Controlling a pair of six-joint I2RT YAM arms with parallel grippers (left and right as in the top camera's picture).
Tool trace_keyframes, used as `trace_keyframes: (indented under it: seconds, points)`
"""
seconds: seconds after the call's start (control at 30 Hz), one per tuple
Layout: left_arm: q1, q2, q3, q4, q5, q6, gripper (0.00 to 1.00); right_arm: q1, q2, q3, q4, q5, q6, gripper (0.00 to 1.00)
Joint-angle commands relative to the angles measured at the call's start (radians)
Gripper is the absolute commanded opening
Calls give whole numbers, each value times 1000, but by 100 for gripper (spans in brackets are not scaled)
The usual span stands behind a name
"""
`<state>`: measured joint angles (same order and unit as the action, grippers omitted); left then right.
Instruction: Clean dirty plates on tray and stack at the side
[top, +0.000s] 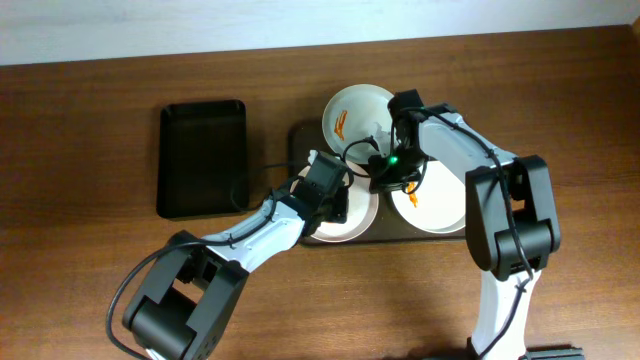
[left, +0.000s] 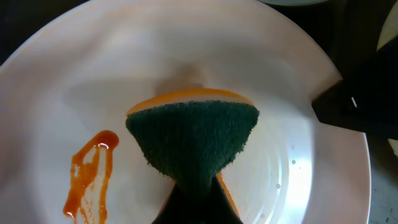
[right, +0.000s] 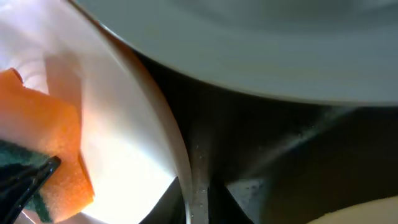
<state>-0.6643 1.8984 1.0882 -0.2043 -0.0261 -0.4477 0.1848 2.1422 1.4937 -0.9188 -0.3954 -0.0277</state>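
The dark brown tray (top: 297, 140) holds three white plates. The far plate (top: 356, 112) and the right plate (top: 436, 208) each carry an orange smear. My left gripper (top: 335, 197) is shut on a green-and-orange sponge (left: 193, 134) pressed onto the near-left plate (top: 350, 222). In the left wrist view this plate (left: 186, 50) has a sauce smear (left: 87, 180) left of the sponge. My right gripper (top: 385, 176) is shut on that plate's right rim (right: 155, 118), one finger on each side (right: 200, 199). The sponge's orange side (right: 37, 137) shows at the left of the right wrist view.
A smaller black tray (top: 203, 158) lies to the left of the brown tray on the wooden table (top: 560, 90). The far plate rests on the tray beyond the right gripper. The dark tray floor (right: 311, 162) lies beneath.
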Motion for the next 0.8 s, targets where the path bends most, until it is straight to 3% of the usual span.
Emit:
trace_keyframes:
  seconds: [0.0, 0.13, 0.27, 0.33, 0.4, 0.5, 0.63, 0.77]
  points:
    - [8, 0, -5, 13, 4, -9, 0, 14, 9, -38, 11, 14, 10, 8]
    - [8, -16, -5, 32, 8, -7, 0, 52, 9, -46, 58, 18, 45, 4]
    - [8, -74, -5, 55, -2, 102, 3, 66, 10, -58, 82, 37, 74, 4]
    - [26, -74, -5, 73, 2, 100, 9, 66, 9, -58, 82, 38, 74, 4]
    - [40, -71, -5, 60, 23, 21, 5, 66, 9, -59, 82, 42, 81, 4]
    - [41, -61, -5, 27, 17, 3, 1, 66, 8, -54, 77, 80, 128, 4]
    - [41, -61, -5, 2, -34, 3, 0, 65, 5, 58, -76, 288, 165, 4]
    - [41, -61, -6, 9, -34, 3, 0, 65, 5, 134, -194, 367, 155, 4]
